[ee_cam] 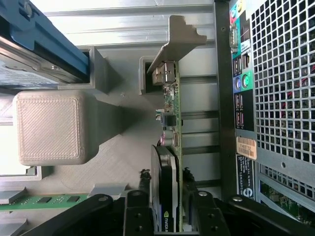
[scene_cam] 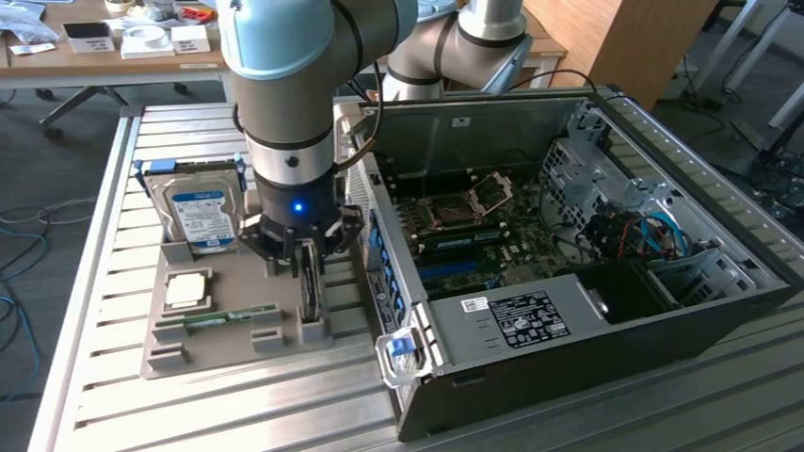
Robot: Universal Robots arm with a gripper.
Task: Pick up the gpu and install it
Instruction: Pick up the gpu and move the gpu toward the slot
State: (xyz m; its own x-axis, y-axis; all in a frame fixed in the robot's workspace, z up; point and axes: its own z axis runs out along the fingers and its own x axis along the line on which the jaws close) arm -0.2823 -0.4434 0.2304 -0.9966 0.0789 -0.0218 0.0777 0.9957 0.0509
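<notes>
1. Green board edge, a dark face with a green logo and a stepped silver end bracket: the gpu (ee_cam: pixel 169 123) stands on edge in slots of the grey holder (scene_cam: pixel 226 347) on the table (scene_cam: pixel 101 395).
2. In the exterior view it is at 9 o'clock from the computer case (scene_cam: pixel 703 315) and 4 o'clock from the hard drive (scene_cam: pixel 201 212).
3. The tool (scene_cam: pixel 305 271) is open, straddling the card, with small gaps either side.

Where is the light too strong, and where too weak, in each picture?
Exterior view: the table slats are brightly lit, the inside of the computer case is darker. Wrist view: the table past the gpu is washed out to white.
</notes>
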